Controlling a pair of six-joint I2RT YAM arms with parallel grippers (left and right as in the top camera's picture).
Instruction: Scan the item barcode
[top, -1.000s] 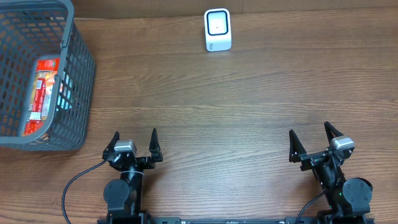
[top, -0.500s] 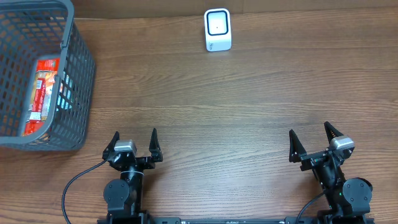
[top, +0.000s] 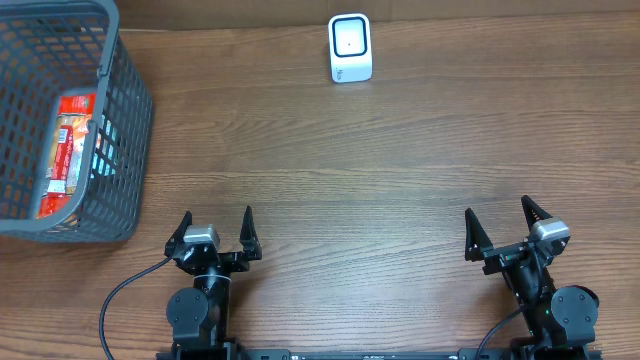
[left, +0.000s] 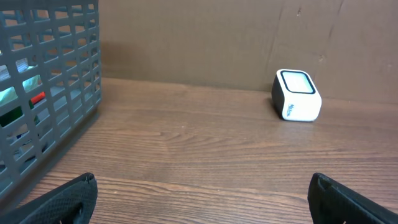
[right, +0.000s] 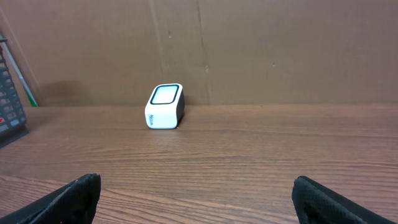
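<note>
Wooden table (top: 400, 150); red packet (top: 68, 150) in basket (top: 130, 140).

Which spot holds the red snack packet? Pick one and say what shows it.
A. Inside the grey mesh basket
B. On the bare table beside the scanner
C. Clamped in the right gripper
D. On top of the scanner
A: the red snack packet lies inside the grey mesh basket at the table's left, far from the white scanner, and the right gripper stands open and empty.
</note>
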